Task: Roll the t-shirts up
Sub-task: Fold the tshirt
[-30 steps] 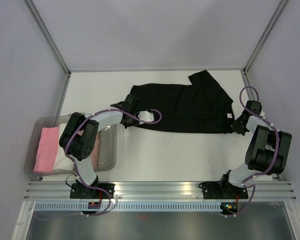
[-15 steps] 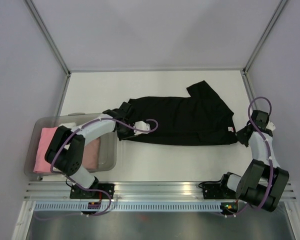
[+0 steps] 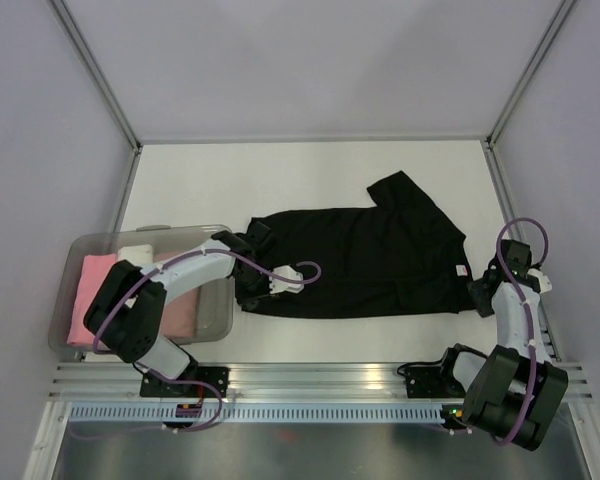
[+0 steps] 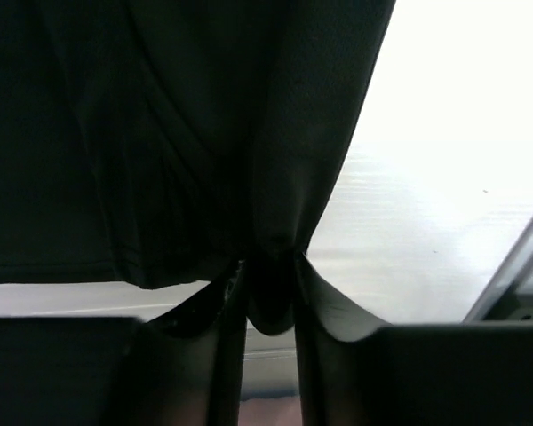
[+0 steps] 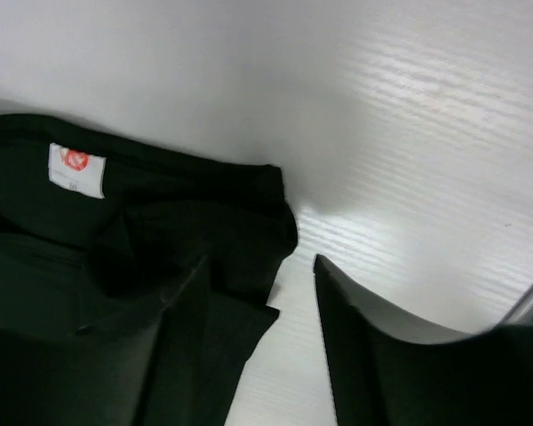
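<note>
Black t-shirt (image 3: 370, 260) loose in low left claw (image 4: 268, 266); right claw (image 5: 259, 259) spread.

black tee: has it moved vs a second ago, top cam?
Yes. The black t-shirt has slid toward the near rail, where the arms are bolted. More bare table now shows on its far side.

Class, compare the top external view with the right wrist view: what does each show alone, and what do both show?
Top external only: the clear bin holding a pink roll. Right wrist only: the small print on the white neck label. Both: the black t-shirt lying on the white table.
</note>
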`<action>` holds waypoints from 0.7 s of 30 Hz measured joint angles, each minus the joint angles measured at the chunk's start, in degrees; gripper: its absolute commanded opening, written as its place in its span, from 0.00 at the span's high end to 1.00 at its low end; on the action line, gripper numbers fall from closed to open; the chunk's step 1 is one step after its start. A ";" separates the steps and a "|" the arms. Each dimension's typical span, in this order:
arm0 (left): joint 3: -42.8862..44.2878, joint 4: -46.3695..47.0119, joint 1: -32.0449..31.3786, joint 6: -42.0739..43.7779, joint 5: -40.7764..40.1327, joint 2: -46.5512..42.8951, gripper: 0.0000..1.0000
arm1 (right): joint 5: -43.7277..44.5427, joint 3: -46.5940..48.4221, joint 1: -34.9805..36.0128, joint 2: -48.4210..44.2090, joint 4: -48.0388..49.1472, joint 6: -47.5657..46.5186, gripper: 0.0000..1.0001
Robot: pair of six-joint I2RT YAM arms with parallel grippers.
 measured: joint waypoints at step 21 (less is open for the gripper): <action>49.53 -6.01 18.36 -20.15 5.01 21.75 0.44 | 2.84 44.22 13.97 27.56 10.78 -22.01 0.32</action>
